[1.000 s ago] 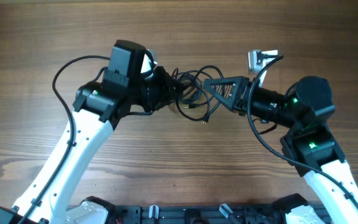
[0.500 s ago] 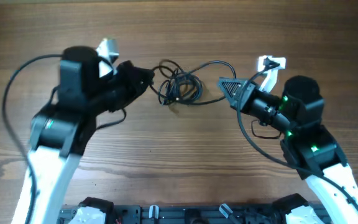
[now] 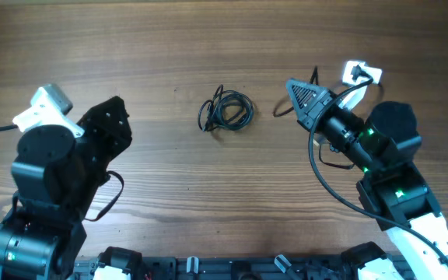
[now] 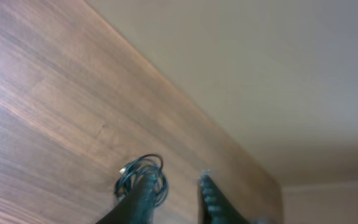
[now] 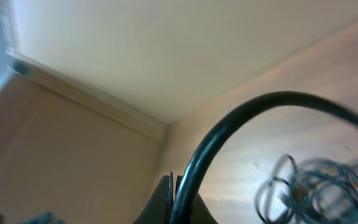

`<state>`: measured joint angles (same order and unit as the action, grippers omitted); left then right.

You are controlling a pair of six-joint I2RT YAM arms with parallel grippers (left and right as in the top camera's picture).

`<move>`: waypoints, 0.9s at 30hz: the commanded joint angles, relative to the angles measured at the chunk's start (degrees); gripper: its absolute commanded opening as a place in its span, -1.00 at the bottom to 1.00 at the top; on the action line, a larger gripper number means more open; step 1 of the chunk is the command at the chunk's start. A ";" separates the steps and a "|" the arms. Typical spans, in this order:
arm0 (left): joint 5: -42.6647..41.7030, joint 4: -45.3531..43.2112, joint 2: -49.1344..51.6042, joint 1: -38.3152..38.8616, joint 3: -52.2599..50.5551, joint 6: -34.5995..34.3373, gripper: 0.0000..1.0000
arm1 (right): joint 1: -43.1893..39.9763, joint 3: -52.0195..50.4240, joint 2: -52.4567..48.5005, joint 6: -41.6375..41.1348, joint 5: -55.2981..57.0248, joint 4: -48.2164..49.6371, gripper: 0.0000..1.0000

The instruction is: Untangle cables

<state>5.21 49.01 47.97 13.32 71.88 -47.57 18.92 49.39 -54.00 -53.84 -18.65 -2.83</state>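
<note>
Left wrist view: the left end effector [image 4: 176, 182] stands with fingers apart and empty, held clear so the cables [image 4: 132, 173] lie undisturbed, bundled on the bench [image 4: 42, 93] beyond. Across, the right end effector [image 3: 295, 89] is pinched together on what looks like a single cable [image 5: 241, 109], raised to keep it separate.

black cables [image 3: 225, 113], brown wood-grain table [image 3: 208, 47]; plain beige wall [image 4: 260, 74]

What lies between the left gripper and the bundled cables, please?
Only bare table lies between the left gripper and the cables, as the overhead view shows.
</note>
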 commanded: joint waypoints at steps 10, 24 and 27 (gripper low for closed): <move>-20.90 1.99 12.09 -0.15 0.57 -6.69 1.00 | -0.02 0.55 0.17 -20.33 -19.04 11.39 -0.91; -54.75 -13.51 34.25 5.62 0.57 -25.57 0.60 | 0.00 0.55 -2.82 -21.99 -23.45 12.52 -0.91; -54.66 -15.56 34.25 7.37 0.57 -27.93 0.20 | 0.00 0.55 -3.65 -22.27 -24.11 12.70 -0.91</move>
<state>-47.42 35.00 81.97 19.55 71.96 -72.60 18.94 49.34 -57.14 -75.44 -41.19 9.21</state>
